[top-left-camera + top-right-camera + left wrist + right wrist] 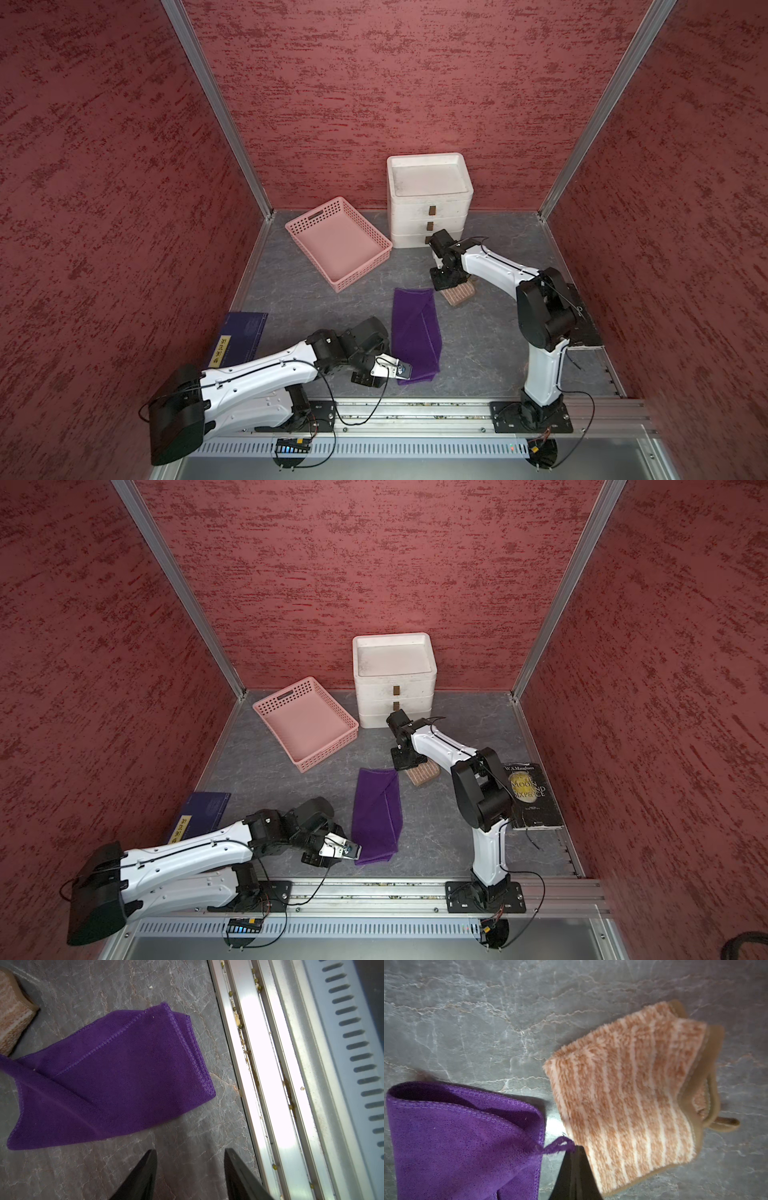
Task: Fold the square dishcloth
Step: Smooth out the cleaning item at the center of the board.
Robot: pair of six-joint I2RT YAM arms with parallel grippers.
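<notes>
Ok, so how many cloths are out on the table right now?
2. A folded purple dishcloth lies mid-table, beside the open left gripper; a folded orange striped cloth lies by its far corner, by the right gripper. The shut drawers could hide more.

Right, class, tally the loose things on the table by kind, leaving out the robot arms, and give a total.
Cloths: 2 (purple dishcloth, orange striped cloth)
Books: 2 (dark blue book, black book)
Baskets: 1 (pink basket)
Drawer units: 1 (white drawer unit)
Total: 6
</notes>
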